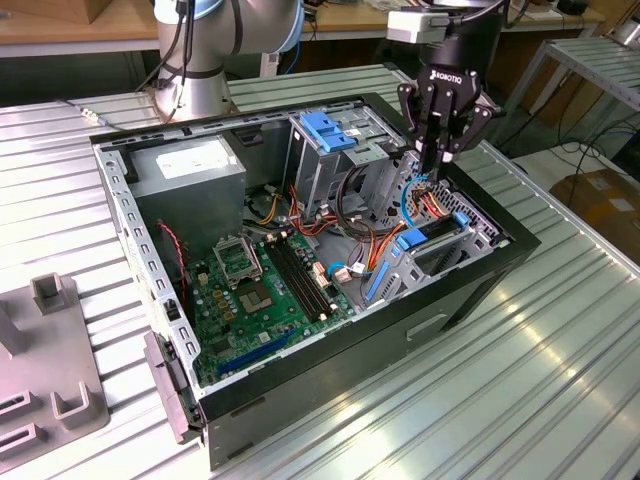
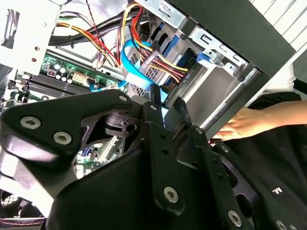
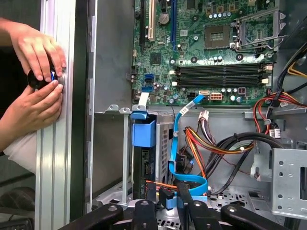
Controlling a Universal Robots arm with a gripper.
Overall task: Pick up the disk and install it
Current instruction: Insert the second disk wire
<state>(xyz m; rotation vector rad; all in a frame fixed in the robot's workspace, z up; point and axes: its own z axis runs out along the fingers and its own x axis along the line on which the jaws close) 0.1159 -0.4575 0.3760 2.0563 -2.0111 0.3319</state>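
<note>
Black two-finger gripper (image 1: 443,150) hangs over the open black computer case's (image 1: 470,300) drive-bay corner, fingers nearly together, holding nothing I can see.

open computer case (image 1: 470,290), motherboard (image 1: 262,285), power supply (image 1: 190,172)

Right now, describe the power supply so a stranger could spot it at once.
Start at the open computer case on the slatted table. In its far corner at the exterior view's left, beside the green motherboard, sits the power supply: the only closed grey box with a white label.

ribbed metal table (image 1: 560,330), wooden bench (image 1: 60,25) behind
</note>
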